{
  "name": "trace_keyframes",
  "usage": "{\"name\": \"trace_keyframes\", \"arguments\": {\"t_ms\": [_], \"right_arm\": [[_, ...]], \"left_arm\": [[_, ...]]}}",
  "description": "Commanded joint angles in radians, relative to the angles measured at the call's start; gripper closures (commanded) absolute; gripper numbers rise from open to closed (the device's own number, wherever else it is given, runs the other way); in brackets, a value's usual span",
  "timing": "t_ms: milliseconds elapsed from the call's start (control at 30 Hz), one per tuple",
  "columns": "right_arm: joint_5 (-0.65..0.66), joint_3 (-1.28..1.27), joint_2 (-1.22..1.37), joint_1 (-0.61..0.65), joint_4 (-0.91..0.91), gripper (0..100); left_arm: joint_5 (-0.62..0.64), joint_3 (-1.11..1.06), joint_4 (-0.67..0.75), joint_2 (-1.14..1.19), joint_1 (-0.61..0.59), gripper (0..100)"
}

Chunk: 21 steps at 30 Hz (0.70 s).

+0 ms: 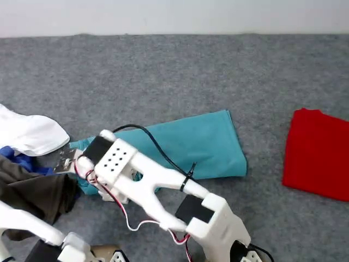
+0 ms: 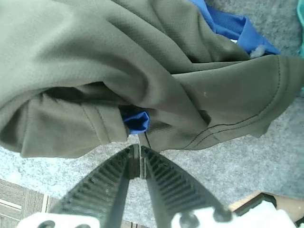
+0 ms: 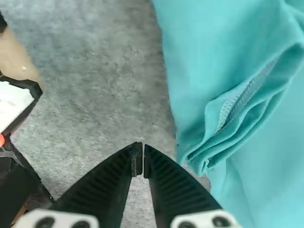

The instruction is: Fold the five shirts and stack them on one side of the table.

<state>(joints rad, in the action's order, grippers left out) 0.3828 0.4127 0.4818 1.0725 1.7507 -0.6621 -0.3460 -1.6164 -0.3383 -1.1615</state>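
Holds nothing: left hand (image 2: 139,154) clenched just beside the olive shirt (image 2: 118,61), right hand (image 3: 137,153) clenched beside the teal shirt (image 3: 237,71) on the grey worktop (image 3: 95,71)

You see a grey felt mat (image 1: 163,71) spread wide, with a white wall (image 1: 174,16) along its far edge. Past its near edge lies a brown surface (image 2: 19,199).

A grey, felt-like cover (image 1: 180,71) spreads over the whole table (fuzzy when seen close). A plain white wall (image 1: 174,16), evenly lit, runs along its far edge. Brown lined flooring (image 2: 19,204) shows past the near edge.
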Motion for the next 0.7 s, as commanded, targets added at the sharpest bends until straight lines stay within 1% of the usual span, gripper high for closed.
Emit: {"name": "trace_keyframes", "arguments": {"t_ms": [0,100,233,333,467,667], "right_arm": [[0.018,0.031,-0.005,-0.044,0.013,98.8],[0.097,0.034,0.085,-0.173,-0.044,98.8],[0.144,0.038,0.16,-0.344,-0.143,98.8],[0.152,0.037,0.191,-0.406,-0.182,98.8],[0.137,0.037,0.205,-0.403,-0.159,98.8],[0.135,0.063,0.119,-0.318,-0.124,98.8]], "left_arm": [[-0.009,0.038,-0.009,-0.011,0.006,98],[-0.009,0.038,-0.009,-0.011,0.006,98],[-0.011,0.038,-0.009,-0.011,0.006,98],[-0.011,0.038,-0.003,-0.011,0.006,98],[-0.011,0.036,-0.002,-0.011,0.018,98],[-0.011,0.038,-0.005,-0.011,0.063,98]]}}
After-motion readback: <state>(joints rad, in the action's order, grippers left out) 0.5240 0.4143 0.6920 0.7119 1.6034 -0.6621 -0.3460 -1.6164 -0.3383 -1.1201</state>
